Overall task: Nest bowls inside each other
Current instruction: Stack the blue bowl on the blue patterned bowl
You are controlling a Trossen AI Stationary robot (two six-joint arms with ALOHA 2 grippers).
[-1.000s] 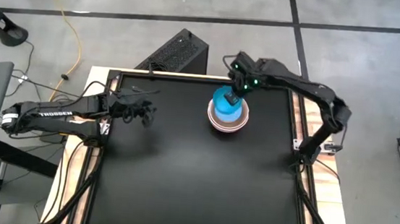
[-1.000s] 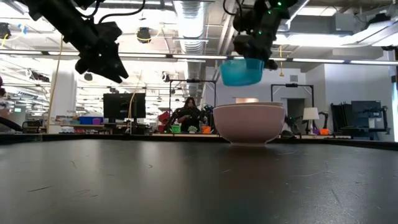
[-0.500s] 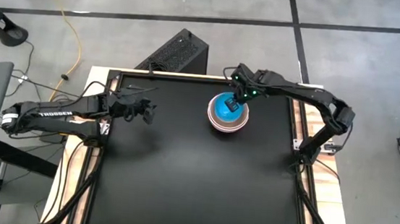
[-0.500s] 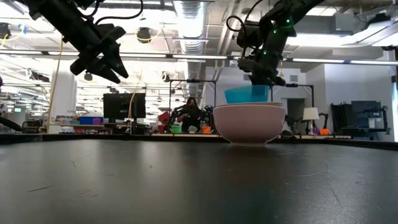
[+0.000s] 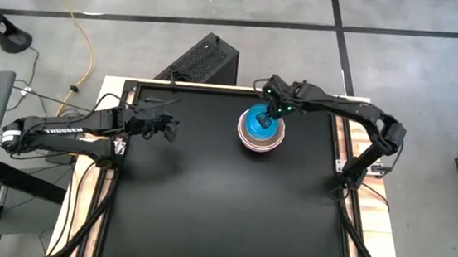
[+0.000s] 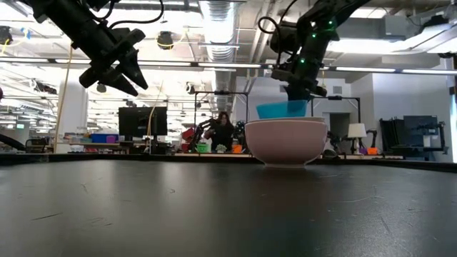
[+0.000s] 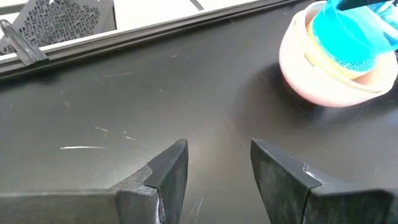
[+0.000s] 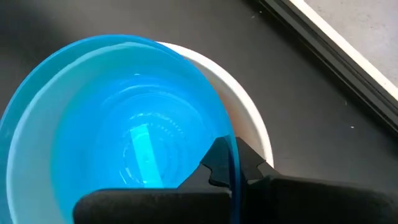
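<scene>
We've got the bright blue bowl (image 5: 258, 121) sitting tilted inside the bowl stack (image 6: 285, 141), its rim pinched tight in our right gripper (image 5: 278, 109) directly above it, while our left gripper (image 5: 165, 128) hangs open well off to the side.

We see two slim arms made of dark, almost black segments joined by rounded joints. The left arm (image 5: 62, 133) carries the white word "TROSSEN" along its long segment, and a pale band sits near its base. The right arm (image 5: 355, 115) shows small green lights close to its wrist, seen in both the high and low views. The fingers (image 7: 165, 174) of the left gripper (image 7: 217, 168) are dark grey, flat and wedge-shaped, with lightly scuffed edges. Thin black cables run beside each arm's base.
</scene>
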